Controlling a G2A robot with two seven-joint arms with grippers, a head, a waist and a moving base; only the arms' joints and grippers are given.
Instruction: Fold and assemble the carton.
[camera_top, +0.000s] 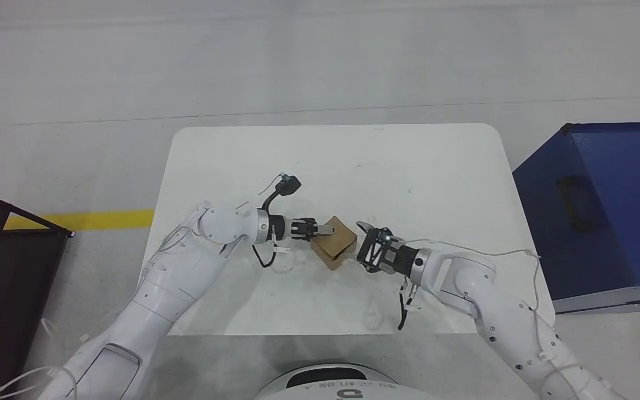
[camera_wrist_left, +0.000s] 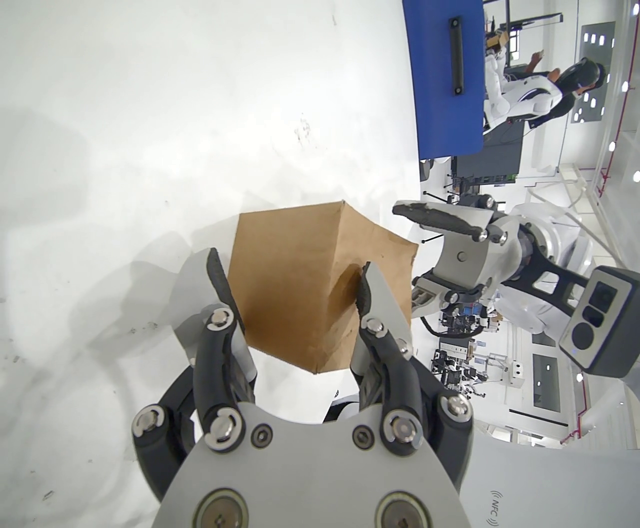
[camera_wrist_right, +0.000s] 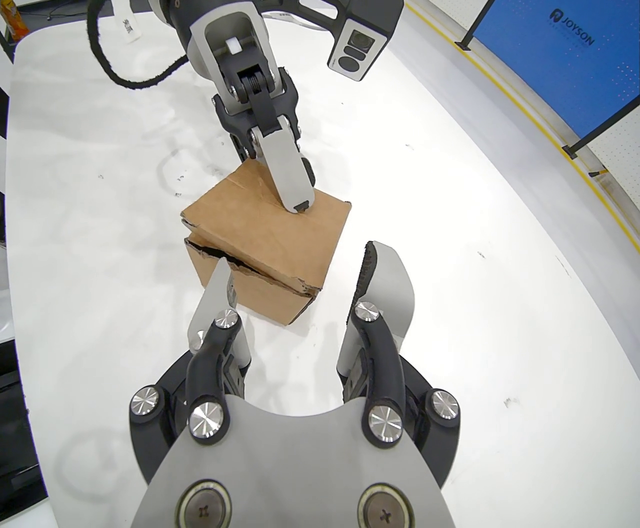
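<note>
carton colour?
The carton is plain brown cardboard, no visible print; clearest in the right wrist view.

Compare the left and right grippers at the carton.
The left gripper is part open around the carton, with one finger denting a face. The right gripper is open and holds nothing. The left one has a finger across the carton's top, while the right one sits by its torn edge. Both face the carton, from opposite sides.

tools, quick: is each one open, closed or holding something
Left tool: part open around the carton.
Right tool: open, holding nothing.
</note>
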